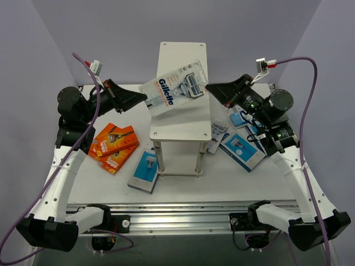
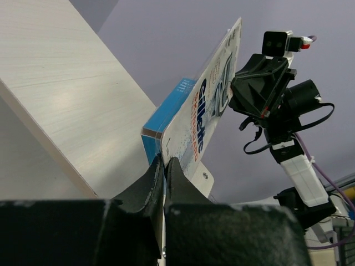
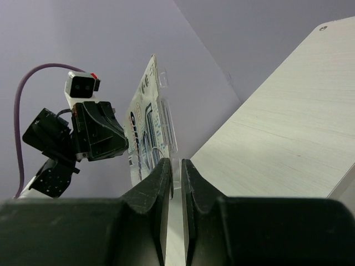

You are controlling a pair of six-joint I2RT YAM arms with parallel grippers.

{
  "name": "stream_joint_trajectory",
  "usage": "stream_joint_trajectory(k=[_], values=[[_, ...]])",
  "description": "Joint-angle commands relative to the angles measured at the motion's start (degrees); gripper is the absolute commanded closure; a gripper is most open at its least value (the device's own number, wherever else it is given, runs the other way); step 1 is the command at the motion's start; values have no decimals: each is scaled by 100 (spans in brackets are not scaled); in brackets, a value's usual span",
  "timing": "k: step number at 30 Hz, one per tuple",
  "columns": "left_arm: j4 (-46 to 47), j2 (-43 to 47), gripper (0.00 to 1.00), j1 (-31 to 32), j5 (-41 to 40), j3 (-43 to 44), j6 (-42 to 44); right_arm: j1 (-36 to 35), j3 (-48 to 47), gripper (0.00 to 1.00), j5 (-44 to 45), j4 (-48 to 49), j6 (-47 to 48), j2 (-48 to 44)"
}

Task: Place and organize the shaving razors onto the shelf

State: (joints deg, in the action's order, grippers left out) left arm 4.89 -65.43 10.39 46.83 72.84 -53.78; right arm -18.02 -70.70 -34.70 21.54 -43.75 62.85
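Lilac walls [image 1: 249,33] are enclosing the white worktop [image 1: 222,183] and shelf [image 1: 180,124]. Left jaws and right jaws are clamping one razor pack [image 1: 175,91].

You are reading just one brand here: "Gillette" is running in dark blue letters along the card of the Gillette blister pack [image 1: 173,91], which is hanging tilted over the middle of the shelf [image 1: 183,55]. A smaller orange-red line is sitting beside that word, too fine to read. In the left wrist view you are seeing the same word climbing the slanted card. The orange boxes [image 1: 113,141] left of the shelf are showing white lettering too small to read. The blue-and-white boxes [image 1: 242,147] to its right are offering nothing legible.
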Motion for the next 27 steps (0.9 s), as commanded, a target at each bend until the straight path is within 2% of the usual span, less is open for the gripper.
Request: stream_joint_trajectory(k=[1, 3, 4, 10, 16, 20, 27], values=[[-451, 135, 98, 42, -382, 450, 964, -79, -137, 94, 50, 79, 86, 96], [-767, 223, 98, 85, -708, 547, 1568, -70, -181, 85, 77, -79, 112, 166], [-970, 250, 98, 86, -1110, 573, 1738, -70, -260, 69, 156, -167, 147, 192], [-648, 443, 98, 234, -1914, 583, 2538, -17, -612, 47, 253, -668, 314, 403], [354, 777, 98, 639, -2239, 117, 3495, 448, -744, 39, 25, -792, -63, 588], [382, 935, 98, 1034, -2380, -111, 4295, 905, -884, 37, -528, -792, -599, 781], [504, 1357, 98, 1772, -3021, -884, 5708, 1038, -1253, 34, -1135, -1020, -1276, 1018]])
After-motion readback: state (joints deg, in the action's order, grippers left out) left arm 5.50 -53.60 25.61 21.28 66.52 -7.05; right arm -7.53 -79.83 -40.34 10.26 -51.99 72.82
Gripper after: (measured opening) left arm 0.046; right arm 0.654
